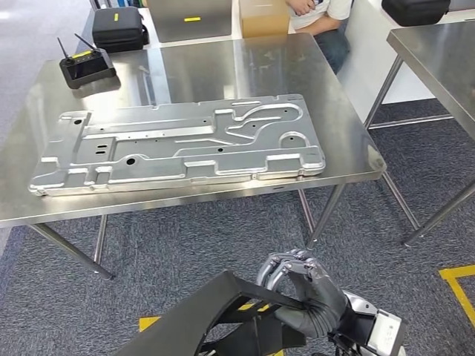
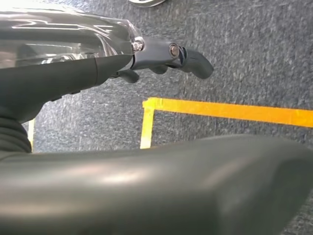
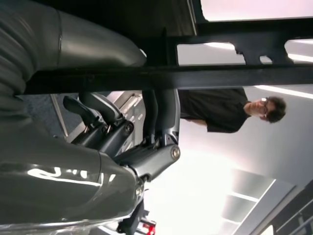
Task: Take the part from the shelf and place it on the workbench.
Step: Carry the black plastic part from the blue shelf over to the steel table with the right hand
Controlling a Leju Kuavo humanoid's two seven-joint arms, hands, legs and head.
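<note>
The part is a black, flat frame-shaped piece (image 1: 196, 319) low in the head view, over the carpet in front of the workbench (image 1: 224, 70). My right hand (image 1: 311, 293) grips its right end, fingers curled over the edge. In the right wrist view the thumb and fingers (image 3: 122, 132) clamp a black bar of the part (image 3: 147, 77). My left hand (image 2: 155, 54) stretches its fingers out above the floor with nothing between them. A large stamped silver metal panel (image 1: 179, 144) lies across the workbench.
A black remote controller (image 1: 87, 67) and a black case (image 1: 117, 28) sit at the bench's far left, a cardboard box (image 1: 263, 16) and a seated person (image 1: 325, 18) behind. A second steel table (image 1: 442, 59) stands at right. Yellow floor tape (image 1: 462, 289) marks the carpet.
</note>
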